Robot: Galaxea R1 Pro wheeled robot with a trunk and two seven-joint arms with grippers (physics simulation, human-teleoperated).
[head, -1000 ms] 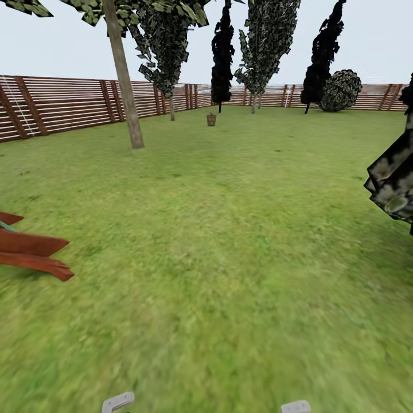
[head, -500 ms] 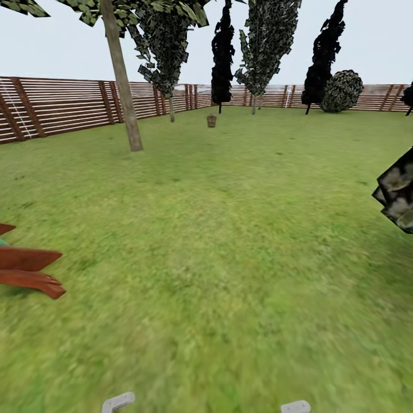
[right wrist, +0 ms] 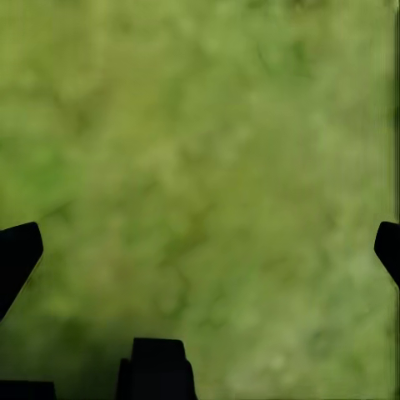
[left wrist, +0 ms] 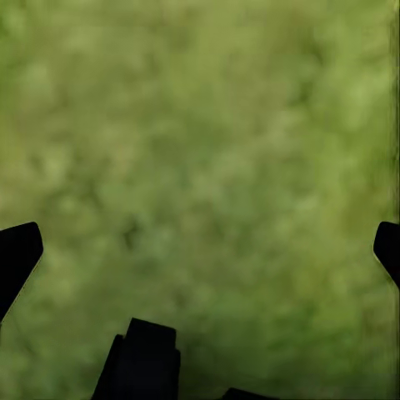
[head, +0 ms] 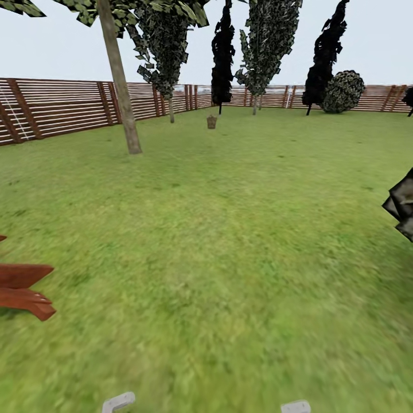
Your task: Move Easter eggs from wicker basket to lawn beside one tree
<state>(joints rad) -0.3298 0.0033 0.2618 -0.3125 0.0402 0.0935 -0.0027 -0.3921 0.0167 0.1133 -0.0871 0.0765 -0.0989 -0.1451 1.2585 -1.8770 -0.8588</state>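
In the head view the lawn (head: 218,246) spreads across most of the frame, mottled green and ringed by a brown slatted fence (head: 57,106) along the upper edge. The wicker basket (head: 211,121) stands far off on the grass, small, just above the centre of the frame, too distant to tell what lies in it. A tree (head: 120,80) with a bare pale trunk rises in the upper left, well apart from the basket; two more pale-trunked trees stand by the fence behind it. Black cypress-like trees (head: 221,57) stand along the far fence, with a round dark bush (head: 342,90) at the upper right. Reddish-brown wooden boards (head: 23,289) jut in at the lower left edge, and dark blocky foliage (head: 403,206) shows at the right edge.

In the left wrist view the left hand (left wrist: 200,250) hangs over blurred grass, its dark fingertips (left wrist: 18,254) at opposite edges of the frame, spread wide, with nothing between them. In the right wrist view the right hand (right wrist: 200,250) is likewise spread wide over bare grass, fingertips (right wrist: 18,250) far apart, holding and touching nothing.
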